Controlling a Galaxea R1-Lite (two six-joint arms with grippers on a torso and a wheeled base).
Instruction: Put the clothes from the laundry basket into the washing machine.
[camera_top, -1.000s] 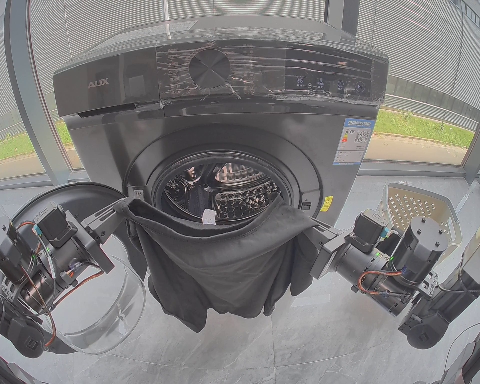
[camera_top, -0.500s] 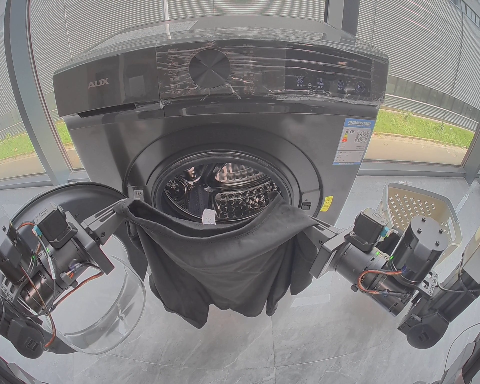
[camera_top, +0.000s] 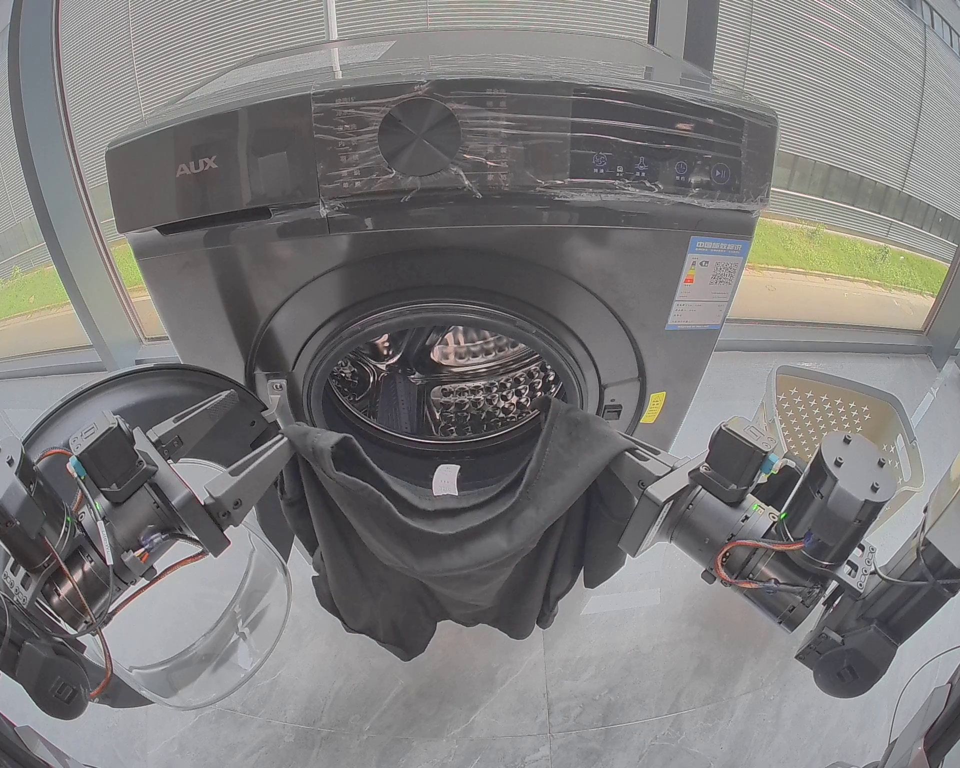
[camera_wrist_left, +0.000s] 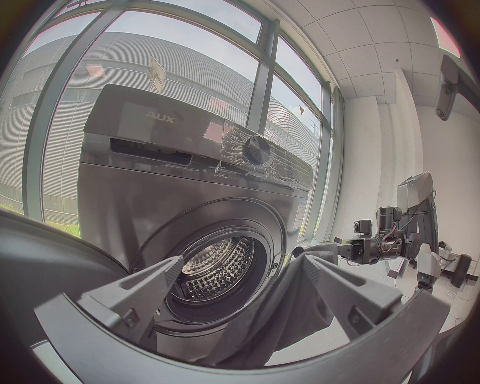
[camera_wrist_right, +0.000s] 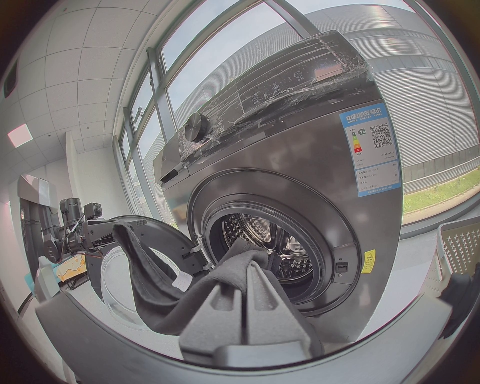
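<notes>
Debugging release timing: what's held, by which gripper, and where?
Right gripper pinches the dark shirt by its upper corner on the robot's right. Left gripper is open; the other corner lies against one finger.

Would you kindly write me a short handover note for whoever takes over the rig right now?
Left gripper: open by the door, a corner of the dark garment draped at one fingertip.
Right gripper: shut on the garment's other corner.
Garment hangs outside, across the drum opening of the washing machine; laundry basket on the floor at the right.
Done: garment brought up to the machine.
Left: get it into the drum.
</notes>
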